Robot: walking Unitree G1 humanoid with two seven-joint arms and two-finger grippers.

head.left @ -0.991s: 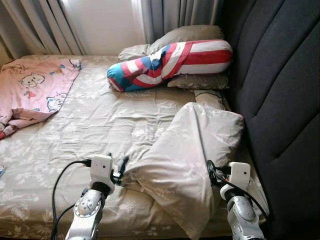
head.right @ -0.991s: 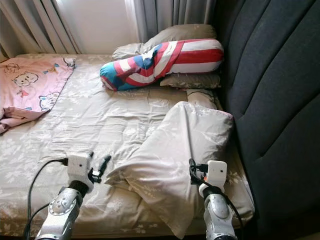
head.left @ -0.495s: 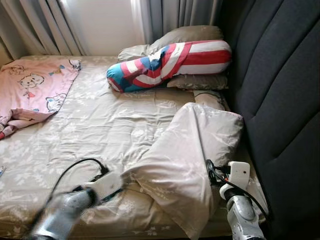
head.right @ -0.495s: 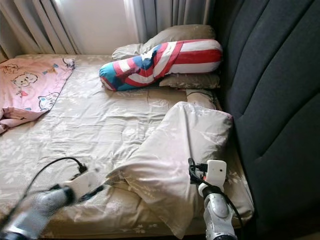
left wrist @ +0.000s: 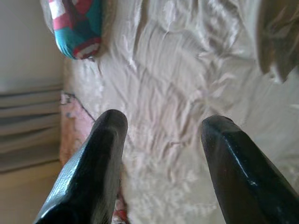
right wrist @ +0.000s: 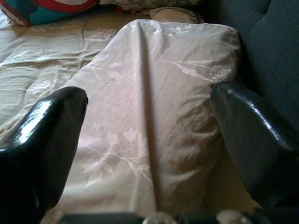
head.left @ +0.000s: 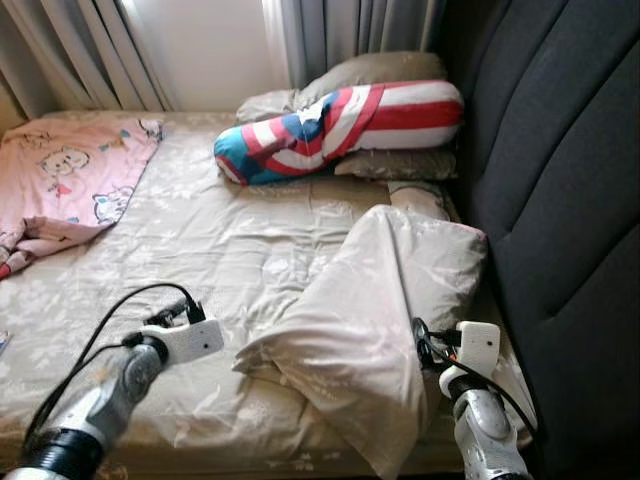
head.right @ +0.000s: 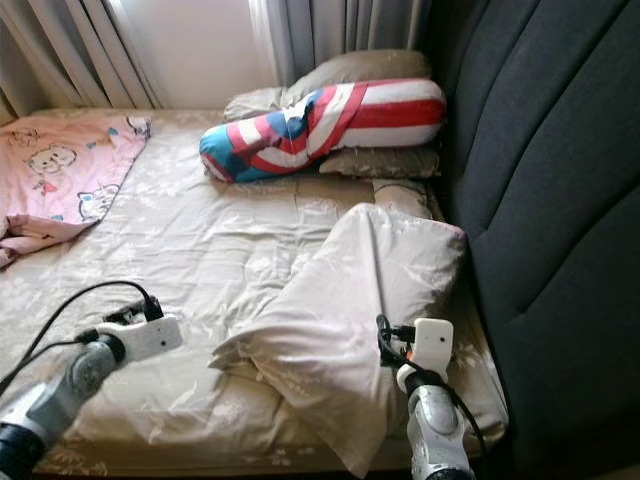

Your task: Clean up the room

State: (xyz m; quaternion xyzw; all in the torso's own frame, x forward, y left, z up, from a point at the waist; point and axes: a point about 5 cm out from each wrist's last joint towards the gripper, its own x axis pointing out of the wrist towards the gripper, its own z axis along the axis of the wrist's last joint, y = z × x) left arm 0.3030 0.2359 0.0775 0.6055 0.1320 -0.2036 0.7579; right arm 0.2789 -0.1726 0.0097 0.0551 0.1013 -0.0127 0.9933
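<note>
Lying tilted on the bed [head.left: 180, 240] beside the dark headboard [head.left: 560, 200]: beige pillow [head.left: 370, 320]. Right pincer [right wrist: 149, 154] spread wide, facing it. Left pincer [left wrist: 161, 163] spread, over bare sheet, apart from the pillow.

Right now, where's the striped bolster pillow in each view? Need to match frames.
Left eye view: striped bolster pillow at upper centre, against the dark headboard.
Right eye view: same place, upper centre.
Left wrist view: its teal and red end at a corner.
Right wrist view: a sliver at a corner.
Shared landmark: the beige pillow.
</note>
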